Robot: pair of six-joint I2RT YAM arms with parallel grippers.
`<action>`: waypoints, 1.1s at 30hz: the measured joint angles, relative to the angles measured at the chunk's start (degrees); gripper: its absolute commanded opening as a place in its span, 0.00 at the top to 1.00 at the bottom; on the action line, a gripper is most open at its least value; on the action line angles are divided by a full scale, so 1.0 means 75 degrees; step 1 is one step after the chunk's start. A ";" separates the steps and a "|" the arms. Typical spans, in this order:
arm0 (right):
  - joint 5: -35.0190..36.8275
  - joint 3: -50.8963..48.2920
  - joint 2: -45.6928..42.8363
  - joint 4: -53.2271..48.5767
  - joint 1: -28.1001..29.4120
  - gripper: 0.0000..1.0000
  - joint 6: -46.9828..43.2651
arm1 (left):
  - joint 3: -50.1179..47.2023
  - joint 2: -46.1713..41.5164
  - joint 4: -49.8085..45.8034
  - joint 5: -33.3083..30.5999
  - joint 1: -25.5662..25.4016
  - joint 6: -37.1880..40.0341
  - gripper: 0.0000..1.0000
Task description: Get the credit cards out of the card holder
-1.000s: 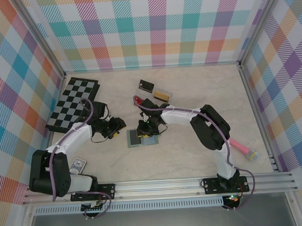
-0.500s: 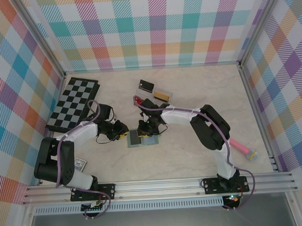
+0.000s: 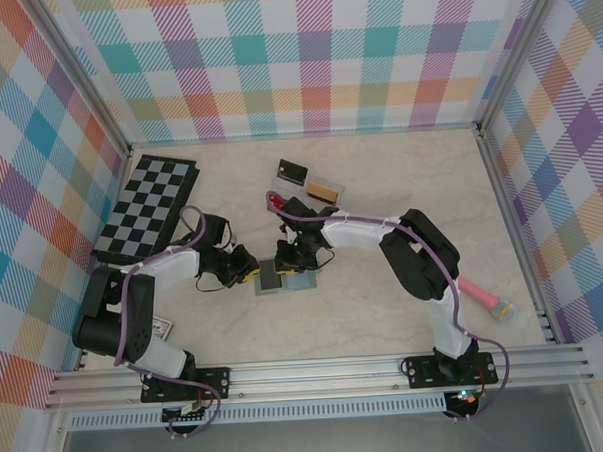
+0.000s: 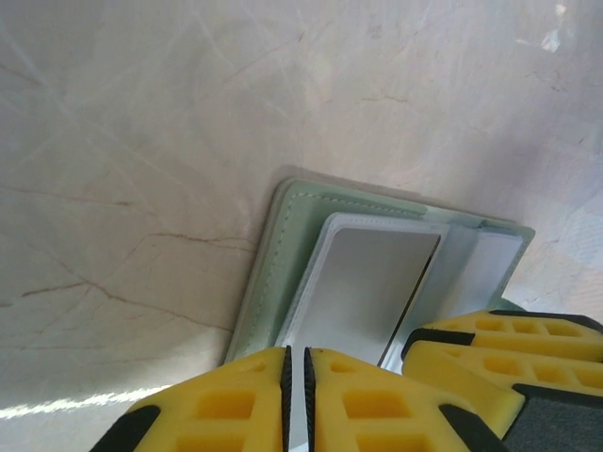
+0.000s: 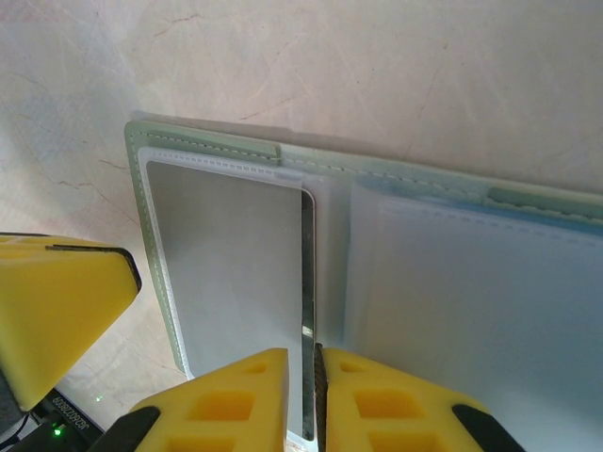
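The card holder lies open on the table, grey-green outside with a pale blue lining. A grey credit card sits in its clear left pocket. My left gripper is at the holder's left edge. Its jaws are closing on the pale rim of the holder. My right gripper stands over the fold. It is part open at the card's thin dark inner edge. The right fingers appear in the left wrist view, and a left finger in the right wrist view.
A chessboard lies at the back left. A dark card, a red item and a clear tray with something orange lie behind the holder. A pink-handled brush is at the right, and a small card lies near the left base.
My left gripper has moved right to the holder's left edge and is closing on it. The right gripper has stayed over the holder.
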 measured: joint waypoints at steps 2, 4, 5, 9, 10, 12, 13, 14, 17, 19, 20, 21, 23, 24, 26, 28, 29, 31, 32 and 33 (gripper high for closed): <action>-0.0012 0.0000 0.0000 0.0003 0.0000 0.84 0.0000 | 0.0000 0.0023 0.0032 0.0003 0.0000 0.0000 0.88; -0.0015 0.0000 0.0012 0.0009 -0.0003 0.84 0.0000 | 0.0000 0.0058 0.0038 0.0009 0.0000 -0.0009 0.88; -0.0015 0.0000 0.0026 0.0012 -0.0003 0.84 0.0000 | -0.0003 0.0079 0.0055 0.0029 0.0000 -0.0020 0.88; -0.0015 0.0000 0.0090 0.0029 -0.0006 0.84 0.0000 | -0.0076 0.0087 0.0119 0.0058 -0.0003 -0.0023 0.89; -0.0017 0.0000 0.0099 0.0029 -0.0006 0.84 0.0000 | -0.0090 0.0093 0.0134 0.0058 -0.0003 -0.0023 0.89; -0.0052 0.0000 0.0102 0.0029 -0.0009 0.84 0.0003 | -0.0099 0.0114 0.0172 0.0058 -0.0009 -0.0020 0.90; -0.0070 0.0000 0.0105 0.0029 -0.0009 0.84 0.0003 | -0.0099 0.0134 0.0189 0.0058 -0.0015 -0.0023 0.90; -0.0076 0.0000 0.0114 0.0029 -0.0009 0.84 0.0003 | -0.0096 0.0166 0.0198 0.0055 -0.0023 -0.0023 0.90; -0.0128 0.0000 0.0114 0.0029 -0.0009 0.84 0.0003 | -0.0099 0.0245 0.0195 0.0058 -0.0038 -0.0023 0.90; -0.0140 0.0000 0.0117 0.0026 -0.0009 0.84 0.0003 | -0.0099 0.0277 0.0195 0.0055 -0.0038 -0.0023 0.91; -0.0152 0.0000 0.0117 0.0026 -0.0009 0.84 0.0003 | -0.0099 0.0291 0.0198 0.0055 -0.0038 -0.0020 0.91; -0.0163 0.0000 0.0117 0.0026 -0.0009 0.84 0.0003 | -0.0099 0.0303 0.0195 0.0055 -0.0038 -0.0020 0.91; -0.0210 0.0000 0.0134 0.0029 -0.0023 0.84 0.0003 | -0.0096 0.0321 0.0198 0.0055 -0.0041 -0.0017 0.91; -0.0233 0.0000 0.0143 0.0032 -0.0026 0.84 0.0003 | -0.0096 0.0323 0.0198 0.0055 -0.0044 -0.0017 0.91; -0.0306 0.0000 0.0154 0.0035 -0.0050 0.84 0.0003 | -0.0096 0.0326 0.0195 0.0050 -0.0050 -0.0012 0.91; -0.0361 0.0000 0.0172 0.0061 -0.0052 0.84 0.0003 | -0.0096 0.0326 0.0195 0.0044 -0.0050 0.0015 0.91; -0.0391 0.0000 0.0184 0.0087 -0.0052 0.84 0.0000 | -0.0096 0.0326 0.0195 0.0029 -0.0052 0.0020 0.92; -0.0428 0.0000 0.0198 0.0119 -0.0058 0.84 0.0000 | -0.0096 0.0326 0.0195 0.0023 -0.0058 0.0050 0.92; -0.0452 0.0000 0.0198 0.0128 -0.0058 0.84 0.0003 | -0.0096 0.0329 0.0195 0.0015 -0.0067 0.0067 0.92; -0.0463 0.0000 0.0201 0.0137 -0.0067 0.84 0.0003 | -0.0096 0.0332 0.0195 0.0012 -0.0067 0.0085 0.92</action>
